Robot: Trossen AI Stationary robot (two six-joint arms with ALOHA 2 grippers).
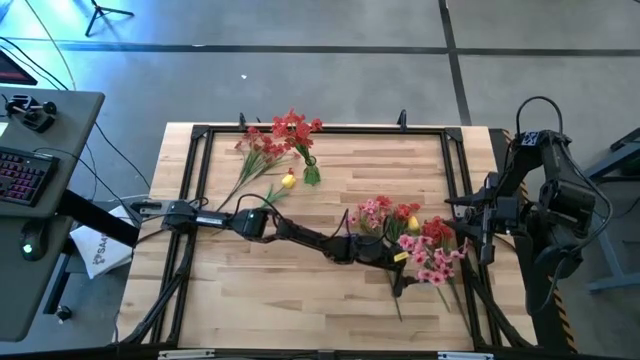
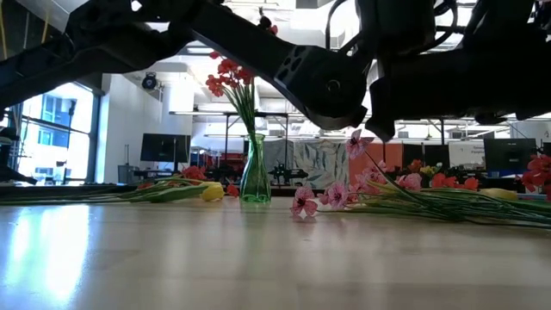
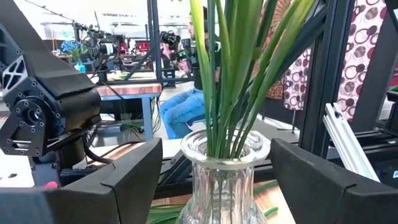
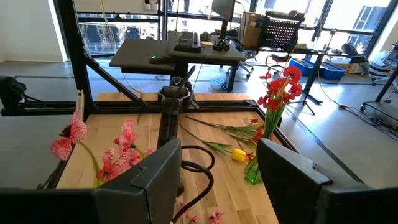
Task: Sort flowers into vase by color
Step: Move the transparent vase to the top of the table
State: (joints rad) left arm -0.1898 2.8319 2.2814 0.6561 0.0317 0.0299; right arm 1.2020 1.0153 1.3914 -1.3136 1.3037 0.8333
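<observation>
A clear glass vase (image 3: pixel 224 168) with green stems in it stands on the table's right half, pink blooms (image 1: pixel 375 212) above it. My left gripper (image 3: pixel 216 149) reaches level across the table and is open, one finger on either side of the vase's neck, with a gap showing. A green vase (image 1: pixel 311 172) with red flowers (image 1: pixel 290 130) stands at the far middle. Loose pink and red flowers (image 1: pixel 430 255) lie near the right edge. My right gripper (image 4: pixel 219 149) hangs raised at the right edge, open, with nothing between its fingers.
More loose red flowers (image 1: pixel 258 150) and a yellow one (image 1: pixel 288 181) lie left of the green vase. A black metal frame (image 1: pixel 200 130) runs round the table top. The near left part of the wooden top (image 1: pixel 260 300) is bare.
</observation>
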